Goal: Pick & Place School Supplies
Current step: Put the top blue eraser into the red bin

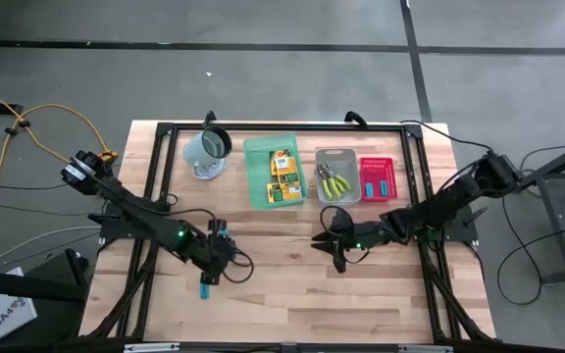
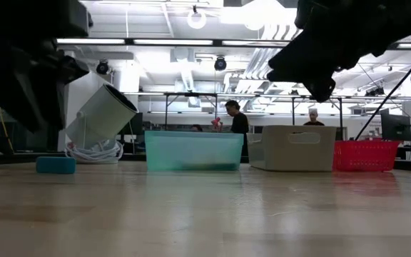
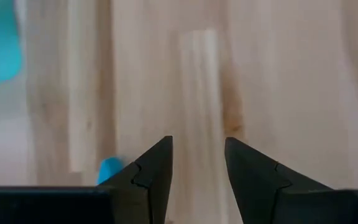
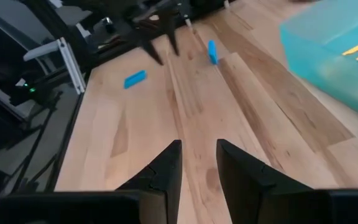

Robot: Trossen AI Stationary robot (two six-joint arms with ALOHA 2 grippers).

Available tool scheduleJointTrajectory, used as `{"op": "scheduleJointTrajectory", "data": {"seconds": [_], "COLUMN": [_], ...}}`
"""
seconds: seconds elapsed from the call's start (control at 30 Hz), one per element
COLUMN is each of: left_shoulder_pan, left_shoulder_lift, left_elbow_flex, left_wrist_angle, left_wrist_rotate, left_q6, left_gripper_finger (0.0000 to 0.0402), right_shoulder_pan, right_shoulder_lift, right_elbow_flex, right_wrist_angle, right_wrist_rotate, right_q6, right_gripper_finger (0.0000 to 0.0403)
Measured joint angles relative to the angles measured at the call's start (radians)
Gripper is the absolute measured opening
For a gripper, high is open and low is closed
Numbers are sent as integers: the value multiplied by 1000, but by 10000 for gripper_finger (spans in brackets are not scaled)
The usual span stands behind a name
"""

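Observation:
Two stubby cyan pieces lie flat on the wooden table: one [image 1: 218, 226] just on the far side of my left gripper, the other [image 1: 204, 289] on its near side. My left gripper [image 1: 224, 255] hangs open over the bare wood between them, slanting down, with one piece [image 3: 109, 168] beside a finger. My right gripper [image 1: 330, 247] is open above the table's middle, nothing between its fingers [image 4: 166, 168]. Yellow-orange boxes [image 1: 282, 175] lie in the green tray [image 1: 256, 181], plier-like tools [image 1: 334, 179] in the grey tray [image 1: 349, 157], and more cyan pieces [image 1: 378, 183] in the red tray [image 1: 390, 164].
A grey-green mug [image 1: 207, 147] leans tilted on a white coiled thing [image 1: 207, 171] at the far left, beside the green tray. The three trays stand in a row along the far side. Bare wood stretches across the near half of the table. People stand in the room beyond.

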Motion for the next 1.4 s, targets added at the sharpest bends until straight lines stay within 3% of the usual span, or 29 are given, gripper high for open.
{"op": "scheduleJointTrajectory", "data": {"seconds": [0.2,0.43,0.7,0.83,1.4], "left_shoulder_pan": [53,162,267,310,344], "left_shoulder_lift": [0,0,0,0,2], "left_elbow_flex": [0,0,0,0,-41], "left_wrist_angle": [-82,-203,-204,-183,-168], "left_wrist_rotate": [5,124,150,213,240], "left_q6": [26,68,173,193,237], "left_gripper_finger": [142,142,142,142,142], "right_shoulder_pan": [6,6,9,17,18], "right_shoulder_lift": [0,0,0,0,0], "right_elbow_flex": [0,0,0,0,0], "right_wrist_angle": [37,45,45,45,63], "right_wrist_rotate": [0,0,0,0,-26], "right_q6": [-22,-22,-22,-22,-19], "right_gripper_finger": [91,91,91,91,91]}}
